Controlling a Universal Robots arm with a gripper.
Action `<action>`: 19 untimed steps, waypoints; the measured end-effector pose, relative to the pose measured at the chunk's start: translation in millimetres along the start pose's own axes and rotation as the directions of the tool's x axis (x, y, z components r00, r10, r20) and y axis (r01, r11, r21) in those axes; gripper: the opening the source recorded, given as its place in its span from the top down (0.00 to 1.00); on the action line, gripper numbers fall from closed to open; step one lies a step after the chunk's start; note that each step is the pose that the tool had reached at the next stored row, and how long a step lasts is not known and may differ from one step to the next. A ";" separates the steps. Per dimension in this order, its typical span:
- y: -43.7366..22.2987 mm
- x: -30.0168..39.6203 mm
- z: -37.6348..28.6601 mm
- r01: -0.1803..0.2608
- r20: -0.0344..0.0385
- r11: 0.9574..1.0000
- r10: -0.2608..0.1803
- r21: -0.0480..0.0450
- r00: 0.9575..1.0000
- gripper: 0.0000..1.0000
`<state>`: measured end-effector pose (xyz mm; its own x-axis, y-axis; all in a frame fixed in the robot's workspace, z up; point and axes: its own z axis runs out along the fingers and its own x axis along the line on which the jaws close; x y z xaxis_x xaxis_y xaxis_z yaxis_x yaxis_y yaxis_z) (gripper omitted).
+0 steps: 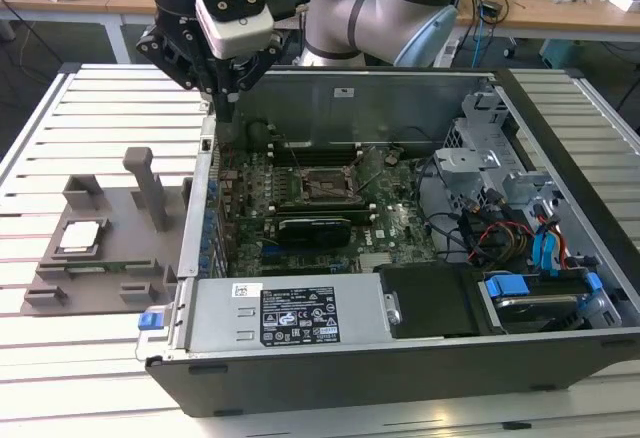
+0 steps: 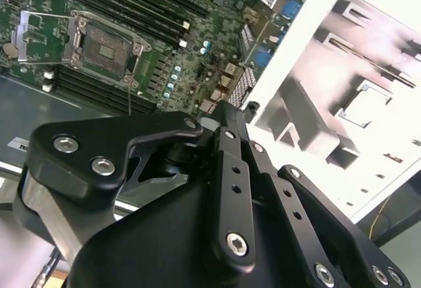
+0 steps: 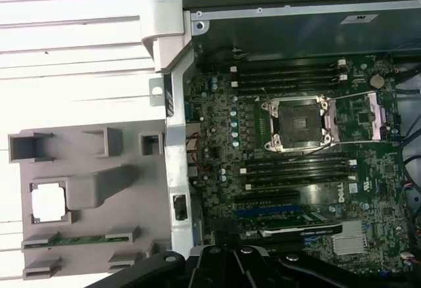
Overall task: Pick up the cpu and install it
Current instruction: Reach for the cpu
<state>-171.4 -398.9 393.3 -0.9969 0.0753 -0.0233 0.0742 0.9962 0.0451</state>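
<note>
Gripper — clenched, holding nothing — upper left of exterior view; cpu rests in grey holder at left, well apart

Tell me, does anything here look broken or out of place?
Nothing stands out. The cpu lies flat in its recess on the grey holder, the motherboard socket is open and empty, and the tool hangs over the side wall of the case.
</note>
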 end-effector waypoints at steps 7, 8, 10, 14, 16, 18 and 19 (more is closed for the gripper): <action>-0.9 11.8 -0.3 0.000 0.000 1.000 0.000 0.000 1.000 0.89; -1.1 14.2 -0.4 0.000 0.000 1.000 0.000 0.000 1.000 0.89; -1.5 20.1 -0.6 0.000 0.000 1.000 0.000 0.000 1.000 0.89; -2.1 28.0 -0.7 0.000 0.000 1.000 0.000 0.000 1.000 0.89; -2.3 30.5 -0.8 0.000 0.000 1.000 0.000 0.000 1.000 0.89; -2.6 35.2 -0.9 0.000 0.000 1.000 0.000 0.000 1.000 0.89; -2.8 37.0 -1.0 0.000 0.000 1.000 0.000 0.000 1.000 0.89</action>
<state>-208.5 -398.9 393.3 -0.9969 0.0752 -0.0233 0.0741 0.9962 0.0451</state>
